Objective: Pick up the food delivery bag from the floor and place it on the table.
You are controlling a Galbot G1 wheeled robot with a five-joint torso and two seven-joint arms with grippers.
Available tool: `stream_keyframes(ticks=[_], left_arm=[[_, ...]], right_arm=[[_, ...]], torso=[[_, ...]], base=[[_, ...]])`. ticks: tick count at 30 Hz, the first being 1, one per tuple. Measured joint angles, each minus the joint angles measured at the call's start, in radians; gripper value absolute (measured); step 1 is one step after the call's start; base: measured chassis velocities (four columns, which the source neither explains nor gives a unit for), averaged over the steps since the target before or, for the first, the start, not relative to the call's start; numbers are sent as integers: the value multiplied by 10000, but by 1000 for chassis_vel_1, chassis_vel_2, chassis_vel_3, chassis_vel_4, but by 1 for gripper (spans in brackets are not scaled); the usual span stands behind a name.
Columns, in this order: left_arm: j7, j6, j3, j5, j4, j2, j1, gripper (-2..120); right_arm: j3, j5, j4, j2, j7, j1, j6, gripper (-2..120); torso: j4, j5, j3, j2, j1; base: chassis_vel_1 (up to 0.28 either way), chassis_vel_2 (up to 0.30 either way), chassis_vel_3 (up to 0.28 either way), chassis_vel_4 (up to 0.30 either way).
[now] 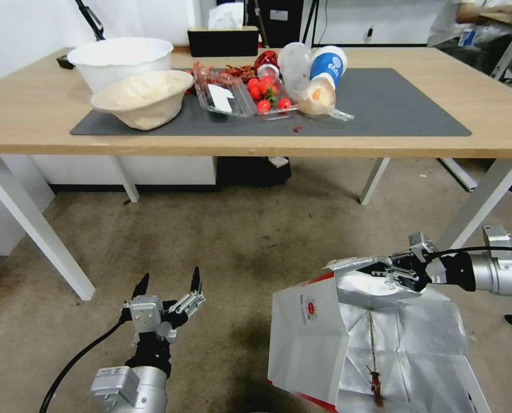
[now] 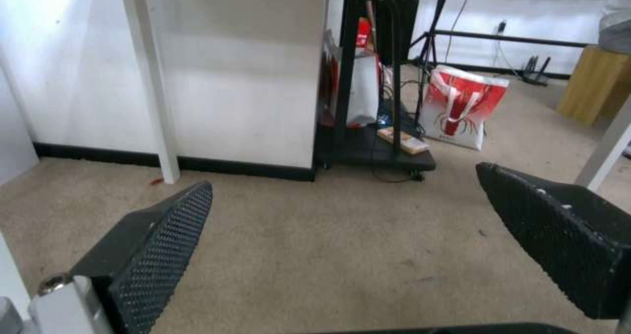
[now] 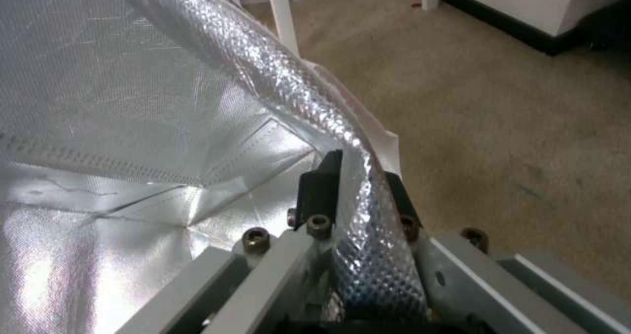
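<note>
Table [image 1: 497, 103] is pretty crowded on the left two thirds of the mat [image 1: 394, 103]: two white bowls [image 1: 135, 86], a clear tray [image 1: 221, 94], tomatoes [image 1: 267, 94] and tipped cups [image 1: 319, 77] all bunched in the upper left to centre of the frame. Right third of the mat is bare, so there's room there. Tissue box [image 1: 224, 37] sits at the back edge. Floor [image 1: 239, 241] between the table legs [image 1: 32, 229] is open in the middle of the frame. The bag [image 1: 382, 344] fills the lower right, pinched at its rim by the right gripper [image 1: 402, 269]. Left gripper [image 1: 167, 287] sits spread wide, lower left, with bare floor around it.
</note>
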Motion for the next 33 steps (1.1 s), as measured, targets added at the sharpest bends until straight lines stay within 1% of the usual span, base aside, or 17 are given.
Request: stream_keyframes(ticks=[6,8,12,15,19,22,33], left_arm=[[-7,3,-6,0,-12,5,2,100],[-8,6,-8,-2,-14,6,6,100],[-12,15,-7,-6,-14,6,10,100],[-32,26,-4,-15,-26,7,31,100],[-49,25,-4,-33,-28,8,33,100],[-57,24,-5,-37,-52,-1,56,100],[-59,24,7,-44,-89,-8,113,100]], right_arm=[[0,5,17,-3,-3,11,0,0],[0,7,21,-3,-4,10,0,0],[4,11,22,-3,-15,1,0,0],[15,13,23,-3,-73,-17,0,0],[22,15,22,-5,-97,-18,0,0],[23,18,21,-15,-123,-12,0,0],[22,21,36,-20,-132,-1,0,0]], torso=[[0,0,145,200,54],[0,-1,238,324,87],[0,0,310,428,121],[0,0,435,600,165],[0,-1,511,716,205],[0,0,629,876,248],[0,0,832,1160,331]], base=[[0,0,0,0],[0,0,0,0],[0,0,0,0],[0,0,0,0],[0,0,0,0],[0,0,0,0],[0,0,0,0]])
